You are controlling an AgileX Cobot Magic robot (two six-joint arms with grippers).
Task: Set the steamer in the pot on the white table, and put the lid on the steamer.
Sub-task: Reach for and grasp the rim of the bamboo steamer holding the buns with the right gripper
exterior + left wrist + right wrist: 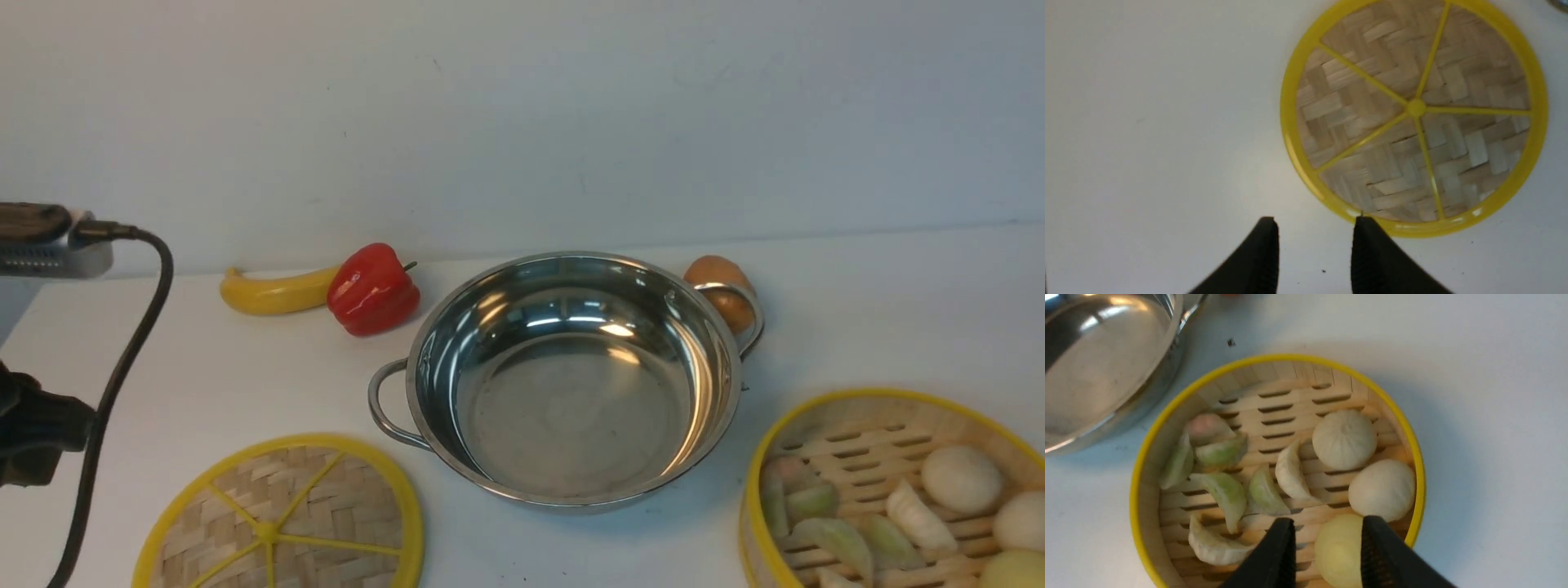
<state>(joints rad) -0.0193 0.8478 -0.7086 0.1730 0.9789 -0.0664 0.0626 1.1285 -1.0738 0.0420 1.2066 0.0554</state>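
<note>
Two parted, empty pairs: left fingers [1372, 257] by lid [1412, 109] (rim), right fingers [1386, 555] over steamer [1290, 375].

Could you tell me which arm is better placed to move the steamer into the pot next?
Probably the right: the right fingers hover open over the steamer, beside the pot; the left fingers hang by the lid.

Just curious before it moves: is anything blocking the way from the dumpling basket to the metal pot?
Nothing visible does. The pot is empty, and only bare table separates it from the basket beside it.
</note>
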